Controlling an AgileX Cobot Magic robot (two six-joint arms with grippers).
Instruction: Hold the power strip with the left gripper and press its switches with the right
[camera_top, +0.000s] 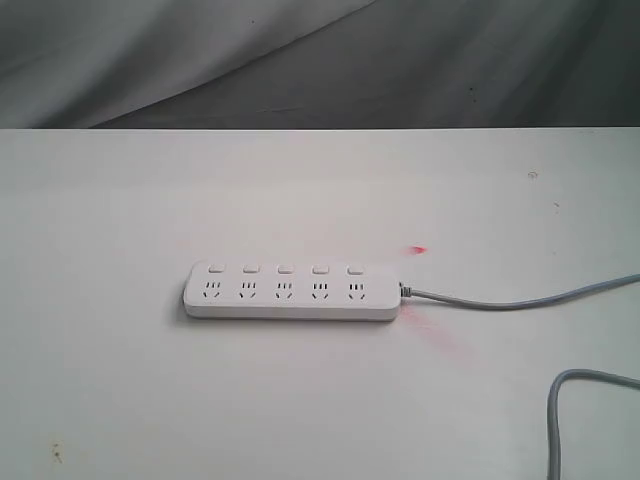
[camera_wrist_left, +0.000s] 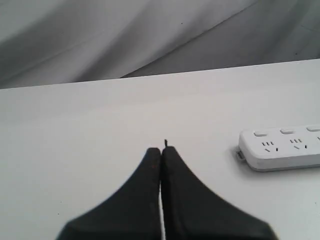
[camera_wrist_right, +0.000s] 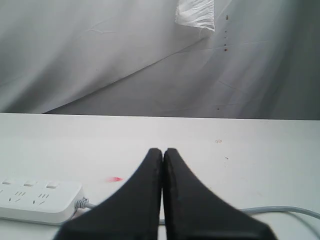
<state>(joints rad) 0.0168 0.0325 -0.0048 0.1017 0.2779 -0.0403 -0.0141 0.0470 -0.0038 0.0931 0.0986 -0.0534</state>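
The white power strip (camera_top: 292, 293) lies flat on the white table (camera_top: 300, 190), its five switches (camera_top: 285, 269) in a row above the sockets. Its grey cable (camera_top: 520, 302) runs off to the right. No arm shows in the exterior view. In the left wrist view my left gripper (camera_wrist_left: 161, 149) is shut with nothing held, and the strip's end (camera_wrist_left: 280, 148) lies apart from it. In the right wrist view my right gripper (camera_wrist_right: 162, 150) is shut and empty; the strip's cable end (camera_wrist_right: 37, 200) lies off to one side of it.
A second loop of grey cable (camera_top: 565, 410) lies at the table's front right. A small red mark (camera_top: 419, 250) sits near the strip's cable end. Grey cloth (camera_top: 300, 60) hangs behind the table's far edge.
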